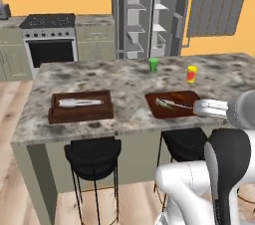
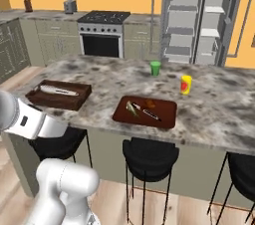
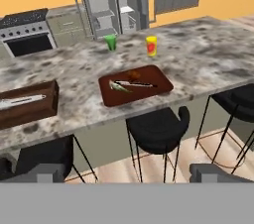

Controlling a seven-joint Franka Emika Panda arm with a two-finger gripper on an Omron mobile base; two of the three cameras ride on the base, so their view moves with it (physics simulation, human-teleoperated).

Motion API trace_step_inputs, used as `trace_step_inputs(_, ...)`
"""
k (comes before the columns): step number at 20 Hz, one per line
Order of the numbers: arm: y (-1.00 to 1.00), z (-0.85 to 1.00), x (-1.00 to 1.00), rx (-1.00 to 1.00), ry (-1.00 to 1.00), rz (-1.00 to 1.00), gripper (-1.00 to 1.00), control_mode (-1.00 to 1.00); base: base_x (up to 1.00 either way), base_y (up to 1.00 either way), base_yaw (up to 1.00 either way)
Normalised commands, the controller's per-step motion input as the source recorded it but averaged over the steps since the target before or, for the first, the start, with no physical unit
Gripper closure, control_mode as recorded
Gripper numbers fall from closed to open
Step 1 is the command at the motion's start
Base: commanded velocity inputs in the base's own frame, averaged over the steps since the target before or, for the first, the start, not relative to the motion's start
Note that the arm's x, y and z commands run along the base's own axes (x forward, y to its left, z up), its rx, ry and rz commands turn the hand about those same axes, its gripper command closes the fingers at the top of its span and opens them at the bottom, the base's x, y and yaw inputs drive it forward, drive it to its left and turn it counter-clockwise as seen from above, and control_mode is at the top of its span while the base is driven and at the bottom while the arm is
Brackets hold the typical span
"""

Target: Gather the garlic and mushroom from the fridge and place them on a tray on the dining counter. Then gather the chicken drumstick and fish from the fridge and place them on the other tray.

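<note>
The flat reddish tray (image 1: 172, 103) (image 2: 145, 111) (image 3: 135, 85) lies on the dining counter (image 1: 124, 77). It holds a pale green-white garlic (image 3: 118, 86), a small brown mushroom (image 3: 134, 75) and a thin dark thing. To its left the deep dark other tray (image 1: 80, 107) (image 2: 60, 94) (image 3: 27, 104) holds silvery tongs (image 1: 79, 102) (image 2: 59, 90). Behind the counter the fridge (image 1: 144, 15) (image 2: 199, 15) stands with its doors open. The chicken drumstick is out of view. My gripper (image 3: 130, 173) hangs open and empty, back from the counter, above the stools.
A green cup (image 1: 153, 64) and a yellow cup (image 1: 191, 74) stand on the counter behind the flat tray. Black stools (image 1: 93, 153) (image 2: 149, 157) line the near side. A stove (image 1: 50, 40) sits at the back wall.
</note>
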Motion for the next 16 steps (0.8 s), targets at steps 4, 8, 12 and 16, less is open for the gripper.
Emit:
trace_step_inputs(4, 0.00, 0.00, 0.00, 0.00, 0.00, 0.00, -1.00, 1.00, -0.83, -0.34, 0.01)
trace_step_inputs(8, 0.00, 0.00, 0.00, 0.00, 0.00, 0.00, -1.00, 1.00, -0.39, -0.88, 0.10)
trace_step_inputs(12, 0.00, 0.00, 0.00, 0.00, 0.00, 0.00, -1.00, 1.00, -0.10, -1.00, 0.18)
trace_step_inputs(16, 0.00, 0.00, 0.00, 0.00, 0.00, 0.00, -1.00, 1.00, -0.03, -1.00, 0.21)
